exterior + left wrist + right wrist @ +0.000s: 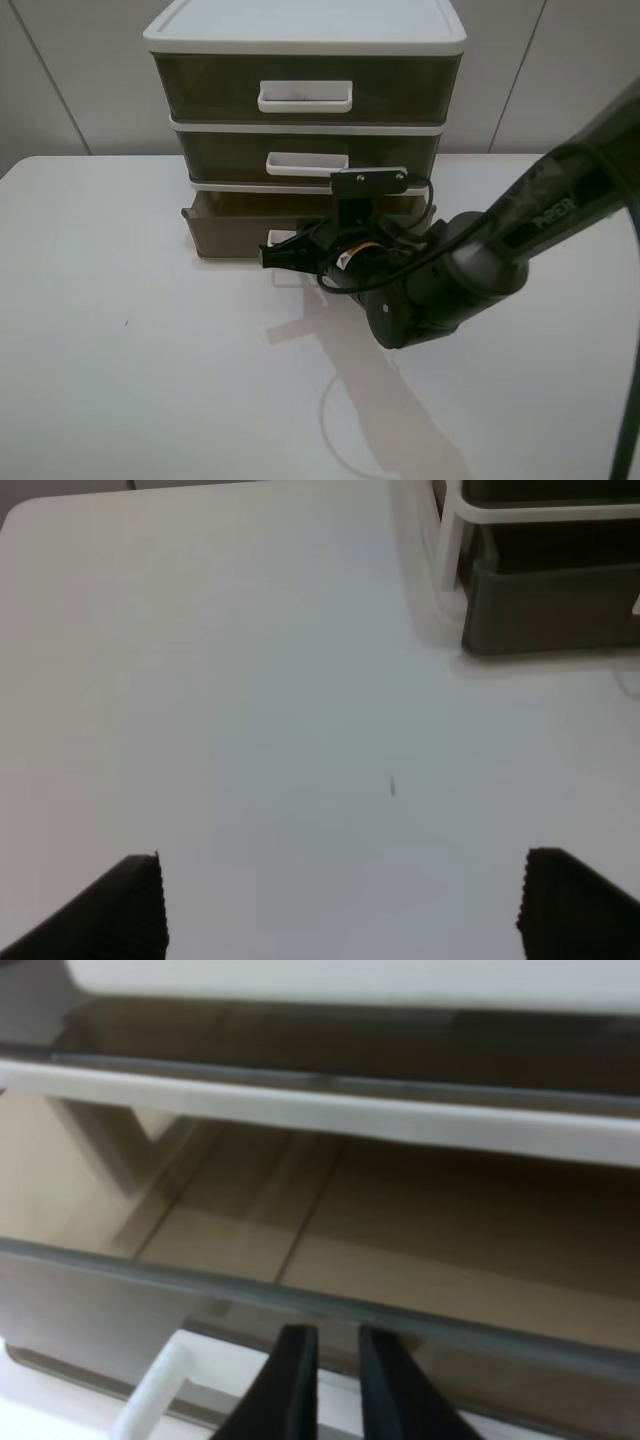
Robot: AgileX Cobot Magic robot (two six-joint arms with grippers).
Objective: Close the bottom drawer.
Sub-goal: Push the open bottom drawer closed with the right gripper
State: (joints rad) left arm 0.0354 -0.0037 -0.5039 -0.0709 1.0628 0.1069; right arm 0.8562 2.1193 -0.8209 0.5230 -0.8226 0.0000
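On the smooth white table the light white-framed unit could skid back if the push lands off-centre. Its bottom drawer, shallow, wide, smoky translucent plastic, juts partly from the lowest tier. The right gripper, fingers nearly together on nothing, sits by the white loop handle; the left gripper gapes, well apart.

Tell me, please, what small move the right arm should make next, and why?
Probably push the right gripper straight toward the cabinet. The bottom drawer sticks out of it, and the nearly closed gripper sits at its front by the white handle, so a short push should slide it in.
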